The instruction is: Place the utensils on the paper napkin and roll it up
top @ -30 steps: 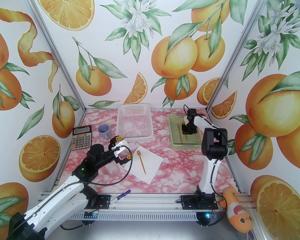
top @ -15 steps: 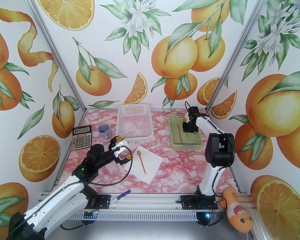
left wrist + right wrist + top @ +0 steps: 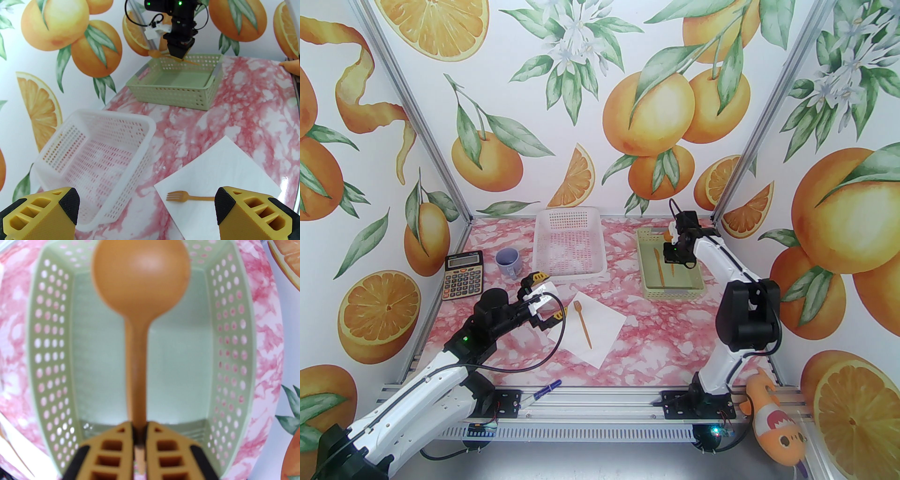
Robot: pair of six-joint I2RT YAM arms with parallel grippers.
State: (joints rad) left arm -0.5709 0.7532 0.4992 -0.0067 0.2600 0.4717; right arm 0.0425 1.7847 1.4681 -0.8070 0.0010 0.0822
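Toward the left of the desk (image 3: 665, 337), the left hand (image 3: 544, 300) hovers at the left corner of the napkin (image 3: 604, 323) with its fingers spread as wide as they go, gripping nothing. On that white sheet the fork (image 3: 583, 323) lies flat on a slant, tines toward the far side, with bare paper to its right. Further right, near the far edge, stands the green basket (image 3: 675, 294), and over it the right hand (image 3: 673, 257) is pinched tight on the handle of the spoon (image 3: 138, 338) around the middle, with the bowl sticking out ahead of the fingertips. From the left wrist view the spoon looks to be about at rim height, clear of the basket floor. Another slim orange piece lies in the basket beside it. By my reading the step in hand is bringing the second utensil over: one is placed, one is in the grip, and rolling is not yet begun. The next move calls for carrying the spoon left and toward the near side, lowering it alongside the fork, and only then letting go.
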